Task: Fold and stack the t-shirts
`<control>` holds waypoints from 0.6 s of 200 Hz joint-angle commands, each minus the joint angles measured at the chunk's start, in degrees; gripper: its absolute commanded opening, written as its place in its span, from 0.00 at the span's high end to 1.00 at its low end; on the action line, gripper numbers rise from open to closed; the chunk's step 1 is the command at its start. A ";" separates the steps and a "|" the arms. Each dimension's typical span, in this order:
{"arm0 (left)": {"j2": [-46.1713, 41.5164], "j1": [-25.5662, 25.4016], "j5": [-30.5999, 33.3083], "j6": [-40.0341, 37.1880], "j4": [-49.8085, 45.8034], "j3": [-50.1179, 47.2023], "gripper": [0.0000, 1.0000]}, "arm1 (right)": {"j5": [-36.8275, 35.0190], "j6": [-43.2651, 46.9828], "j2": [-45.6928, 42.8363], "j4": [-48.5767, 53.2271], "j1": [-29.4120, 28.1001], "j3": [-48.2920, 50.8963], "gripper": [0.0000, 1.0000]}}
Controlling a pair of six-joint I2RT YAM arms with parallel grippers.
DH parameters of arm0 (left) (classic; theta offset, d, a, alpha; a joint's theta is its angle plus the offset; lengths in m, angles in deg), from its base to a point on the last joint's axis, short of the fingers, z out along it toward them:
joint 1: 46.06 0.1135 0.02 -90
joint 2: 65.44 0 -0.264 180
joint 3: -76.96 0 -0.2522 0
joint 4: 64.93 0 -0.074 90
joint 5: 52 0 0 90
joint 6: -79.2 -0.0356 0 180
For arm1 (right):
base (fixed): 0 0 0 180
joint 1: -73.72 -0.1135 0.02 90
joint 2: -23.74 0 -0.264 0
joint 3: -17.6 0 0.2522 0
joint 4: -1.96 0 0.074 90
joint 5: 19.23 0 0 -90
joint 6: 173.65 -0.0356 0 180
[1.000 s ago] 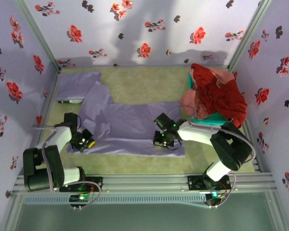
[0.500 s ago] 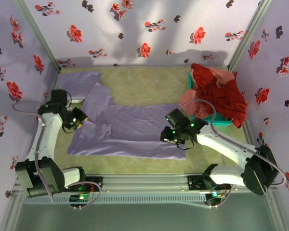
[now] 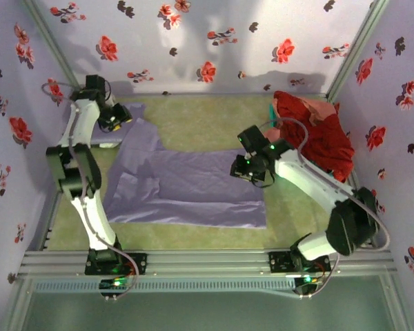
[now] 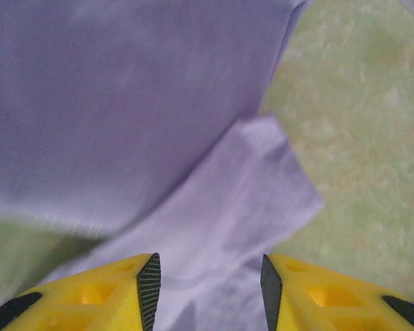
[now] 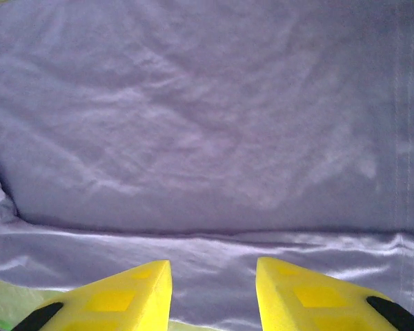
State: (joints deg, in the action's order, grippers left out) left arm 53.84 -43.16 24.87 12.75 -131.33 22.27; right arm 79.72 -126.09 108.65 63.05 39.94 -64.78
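A lavender t-shirt (image 3: 186,192) lies spread on the green mat, with one sleeve reaching toward the back left. My left gripper (image 3: 119,116) hovers open at that back-left end. In the left wrist view its jaws (image 4: 208,283) stand apart over the sleeve (image 4: 234,200), holding nothing. A second, folded lavender shirt (image 3: 105,125) lies beside it, and shows as (image 4: 117,96). My right gripper (image 3: 247,169) is open above the spread shirt's right edge, over flat fabric (image 5: 207,138). Its fingertips (image 5: 212,289) are empty. Red and pink shirts (image 3: 319,141) are heaped at the right.
The heap at the right sits in a teal basket (image 3: 272,112) against the right wall. Floral walls close in the back and both sides. Bare green mat (image 3: 214,117) lies behind the spread shirt, and a metal rail (image 3: 207,258) runs along the near edge.
Both grippers were shut at the shirt's near edge and have opened, letting go. The left arm swung to the back-left corner. The right arm moved back toward the shirt's right edge.
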 commanded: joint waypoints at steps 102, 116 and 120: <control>22.07 -2.96 -5.33 -11.20 -5.23 25.12 0.53 | 0.45 4.14 12.48 8.92 5.01 -11.73 0.60; 22.09 -3.22 -5.17 -11.73 -4.98 24.47 0.54 | 0.29 4.79 12.59 10.02 5.54 -12.40 0.60; 22.12 -3.25 -4.94 -11.77 -4.94 24.31 0.55 | 0.28 4.96 12.57 10.26 5.65 -12.65 0.60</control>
State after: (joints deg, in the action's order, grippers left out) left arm 75.09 -45.89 21.50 3.15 -136.18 47.76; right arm 79.96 -123.00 121.04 69.43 44.60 -76.30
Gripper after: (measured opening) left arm 0.462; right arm 0.396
